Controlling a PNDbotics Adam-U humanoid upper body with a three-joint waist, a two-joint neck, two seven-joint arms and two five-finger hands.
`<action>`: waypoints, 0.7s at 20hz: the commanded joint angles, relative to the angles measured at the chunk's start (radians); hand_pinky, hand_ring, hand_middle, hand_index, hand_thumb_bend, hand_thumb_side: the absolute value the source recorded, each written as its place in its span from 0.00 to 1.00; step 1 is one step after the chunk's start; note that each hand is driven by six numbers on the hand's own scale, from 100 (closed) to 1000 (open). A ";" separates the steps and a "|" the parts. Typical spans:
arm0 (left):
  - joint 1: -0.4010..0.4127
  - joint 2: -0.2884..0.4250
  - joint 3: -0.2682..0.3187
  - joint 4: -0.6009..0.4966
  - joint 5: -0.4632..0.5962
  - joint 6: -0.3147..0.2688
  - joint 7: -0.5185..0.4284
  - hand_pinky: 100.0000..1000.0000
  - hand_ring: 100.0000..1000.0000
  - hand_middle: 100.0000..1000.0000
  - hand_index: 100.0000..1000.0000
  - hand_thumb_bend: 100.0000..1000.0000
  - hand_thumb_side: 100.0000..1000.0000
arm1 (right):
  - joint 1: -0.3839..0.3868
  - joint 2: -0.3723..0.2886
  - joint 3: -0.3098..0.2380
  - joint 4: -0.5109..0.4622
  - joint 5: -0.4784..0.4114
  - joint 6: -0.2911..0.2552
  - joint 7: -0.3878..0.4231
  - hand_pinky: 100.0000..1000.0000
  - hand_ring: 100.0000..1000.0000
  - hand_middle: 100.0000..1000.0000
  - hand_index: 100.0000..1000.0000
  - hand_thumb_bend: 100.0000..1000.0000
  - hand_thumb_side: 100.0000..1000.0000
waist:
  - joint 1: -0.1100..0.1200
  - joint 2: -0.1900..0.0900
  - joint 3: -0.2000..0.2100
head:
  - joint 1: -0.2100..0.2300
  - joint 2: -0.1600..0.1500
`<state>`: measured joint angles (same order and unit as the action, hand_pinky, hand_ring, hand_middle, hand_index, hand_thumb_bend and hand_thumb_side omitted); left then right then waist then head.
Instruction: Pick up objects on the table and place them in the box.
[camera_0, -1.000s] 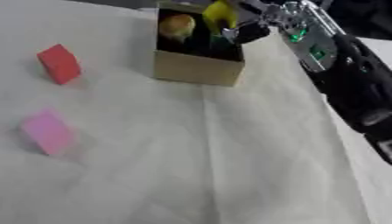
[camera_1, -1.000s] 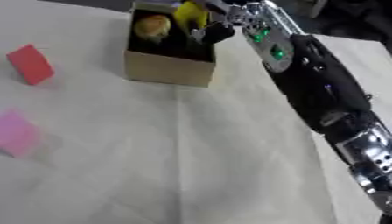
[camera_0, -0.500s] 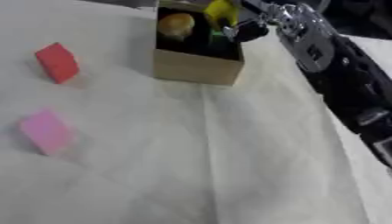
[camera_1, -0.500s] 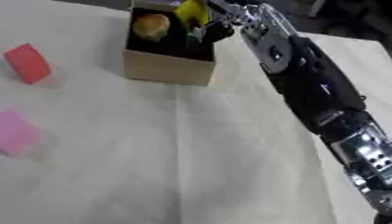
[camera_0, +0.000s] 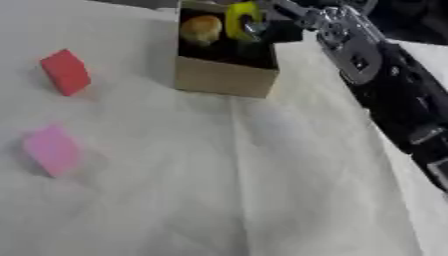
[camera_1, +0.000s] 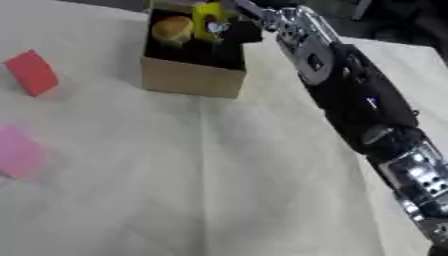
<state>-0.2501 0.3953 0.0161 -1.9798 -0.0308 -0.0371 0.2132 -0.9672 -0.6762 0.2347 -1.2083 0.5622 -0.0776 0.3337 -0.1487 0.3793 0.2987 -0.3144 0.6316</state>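
Note:
A cardboard box (camera_0: 223, 80) stands at the top middle of the white cloth. Inside it lies a round orange-brown thing (camera_0: 201, 27). My right hand (camera_0: 293, 24) reaches in from the right over the box's open top, fingers curled round a yellow thing (camera_0: 236, 15) that hangs just inside the box's far right part. A red block (camera_0: 66, 71) lies on the cloth at the left. A pink block (camera_0: 51, 149) lies nearer, at the lower left. My left hand shows in no view.
My right forearm (camera_1: 359, 105) runs from the lower right up to the box, above the cloth's right side. The cloth's right edge (camera_0: 411, 170) passes under it. A dark floor lies beyond the far edge.
My right hand has crept a little to the left and further over the box with the yellow thing. The blocks have not moved.

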 joint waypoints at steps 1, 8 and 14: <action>-0.008 0.010 0.004 -0.020 0.001 -0.002 -0.004 0.93 0.68 0.57 0.77 0.00 0.59 | -0.016 -0.021 -0.014 -0.004 -0.011 -0.007 0.005 1.00 1.00 1.00 1.00 0.00 1.00 | 0.011 -0.025 -0.001 | -0.001 -0.002; -0.011 0.010 0.005 -0.020 -0.002 -0.003 -0.009 0.93 0.68 0.57 0.77 0.00 0.57 | -0.002 -0.021 -0.005 -0.024 -0.067 -0.007 0.077 1.00 1.00 1.00 1.00 0.00 1.00 | 0.008 -0.025 0.001 | -0.001 0.002; -0.011 0.010 0.006 -0.020 -0.003 -0.003 -0.009 0.93 0.68 0.57 0.77 0.00 0.57 | -0.002 -0.026 -0.006 -0.056 -0.137 0.021 0.069 1.00 1.00 1.00 1.00 0.00 1.00 | 0.010 -0.028 0.002 | -0.001 0.005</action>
<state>-0.2549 0.3952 0.0161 -1.9798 -0.0324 -0.0393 0.2071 -0.9545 -0.6736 0.2382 -1.2382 0.4413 -0.0625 0.4064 -0.1490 0.3777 0.3009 -0.3145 0.6328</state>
